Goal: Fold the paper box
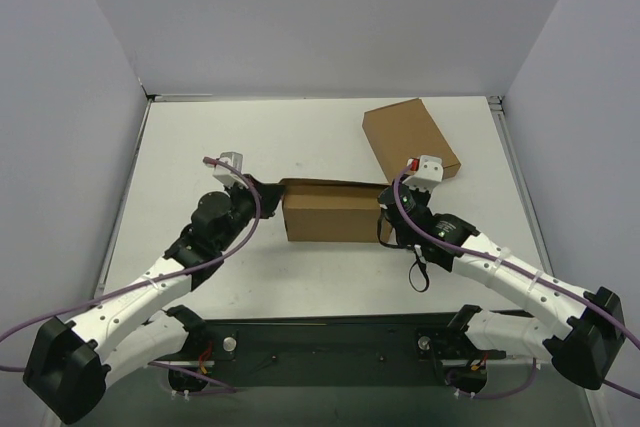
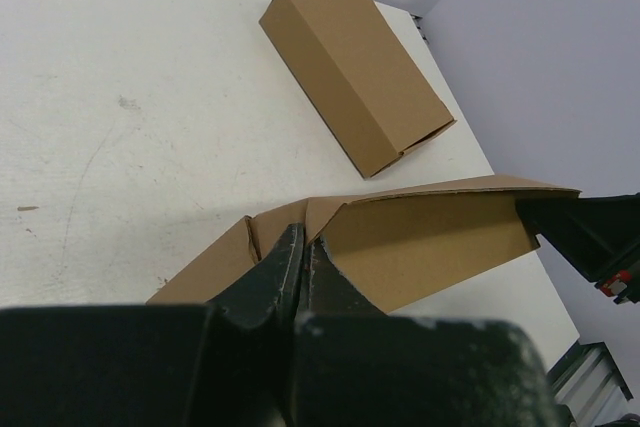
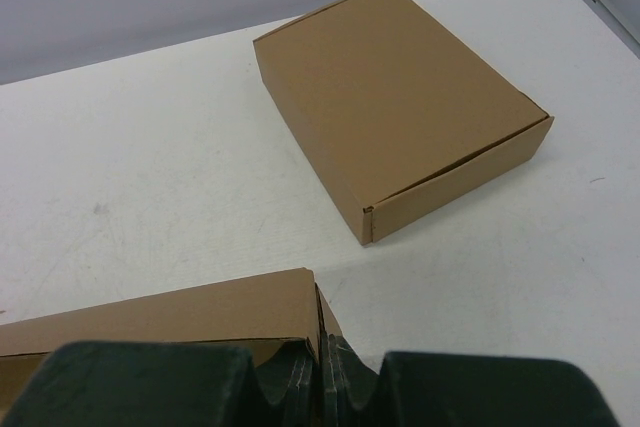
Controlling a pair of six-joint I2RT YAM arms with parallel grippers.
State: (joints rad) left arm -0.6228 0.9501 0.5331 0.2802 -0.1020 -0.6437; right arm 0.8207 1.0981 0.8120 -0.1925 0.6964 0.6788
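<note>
Folding is partly complete. The plain brown kraft cardboard paper box (image 1: 335, 212) sits mid-table between the arms with its long walls raised, top open and end flaps loose; closing remains.

The left gripper (image 2: 303, 247) is fully closed at the left end flaps; a hold is unconfirmed. The right gripper (image 3: 322, 352) is pinched on the right end wall.

Count: one unfinished box, one compact closed brown carton (image 1: 410, 140), two grippers.

Inventory: one part-folded paper box (image 1: 335, 212); one closed carton (image 1: 410, 137); two arms, left arm (image 1: 140, 297) and right arm (image 1: 515, 282).
</note>
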